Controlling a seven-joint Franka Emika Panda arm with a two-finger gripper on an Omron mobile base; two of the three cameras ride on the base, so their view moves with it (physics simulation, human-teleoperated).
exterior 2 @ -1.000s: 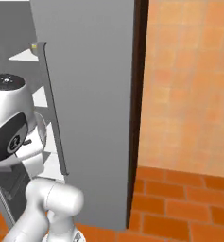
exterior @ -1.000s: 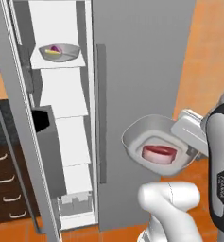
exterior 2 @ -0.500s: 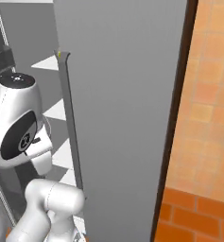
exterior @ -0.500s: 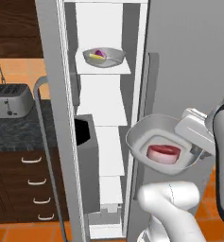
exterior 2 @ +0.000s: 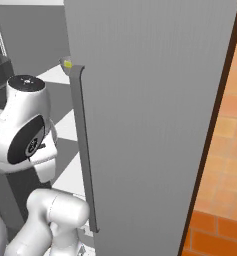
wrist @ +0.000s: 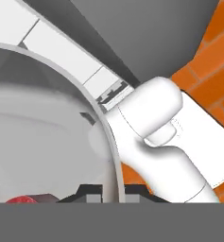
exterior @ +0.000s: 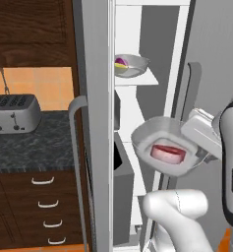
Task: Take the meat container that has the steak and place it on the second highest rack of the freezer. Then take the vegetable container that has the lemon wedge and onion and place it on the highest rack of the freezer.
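My gripper (exterior: 190, 141) is shut on the right rim of the meat container (exterior: 160, 142), a pale grey bowl tilted toward the camera with the red steak (exterior: 167, 151) inside. It hangs in front of the open freezer (exterior: 96, 98), level with its middle shelves. In the hand view the container's rim (wrist: 101, 137) curves up from the fingertips (wrist: 92, 194), and a sliver of steak (wrist: 21, 199) shows at the bottom. The vegetable container (exterior: 130, 65), with purple onion and yellow lemon wedge, rests on a white shelf (exterior: 140, 80) high inside. Which rack that is I cannot tell.
The freezer's open door (exterior 2: 155, 125) with its long bar handle (exterior 2: 85, 150) stands close on the left. A second handle (exterior: 78, 162) is right of the opening. A toaster (exterior: 14, 114) sits on a dark counter (exterior: 34, 147) over wooden drawers (exterior: 46, 206). A dark bin (exterior: 122, 172) sits low inside.
The whole picture has shifted as the base drove, so the freezer's opening now sits ahead and closer. The meat container stays held in the gripper.
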